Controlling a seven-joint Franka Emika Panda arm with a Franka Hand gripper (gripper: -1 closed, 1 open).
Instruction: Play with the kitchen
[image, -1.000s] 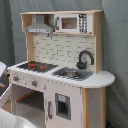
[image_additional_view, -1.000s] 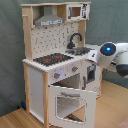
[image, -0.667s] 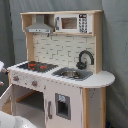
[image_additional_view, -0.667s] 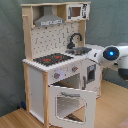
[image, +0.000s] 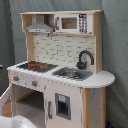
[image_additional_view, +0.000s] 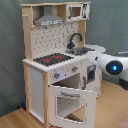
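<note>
The kitchen (image: 60, 75) (image_additional_view: 57, 65) is a tall white and light-wood toy and shows in both exterior views. It has a black hob (image: 34, 65) (image_additional_view: 52, 59), a sink (image: 73, 74), a black faucet (image: 85, 57) (image_additional_view: 75, 39), a grey hood (image: 40, 27) (image_additional_view: 49, 20) and a small microwave (image: 70, 22) (image_additional_view: 75, 11). Its windowed oven door (image_additional_view: 71, 104) hangs open, tilted outward. My white arm (image_additional_view: 112, 65), with a blue light on it, comes in from the second exterior view's right. The gripper (image_additional_view: 93, 57) is near the counter's rounded far end, above the closed cupboard door.
A grey curtain (image: 115, 45) hangs behind the kitchen. The floor (image_additional_view: 12, 120) is wood. A white rounded shape (image: 15, 122) sits at the first exterior view's bottom left. A cupboard door with a dark panel (image: 62, 106) stays closed under the sink.
In the second exterior view the arm's blue-lit joint has moved down and slightly right. The kitchen and its open oven door have not moved.
</note>
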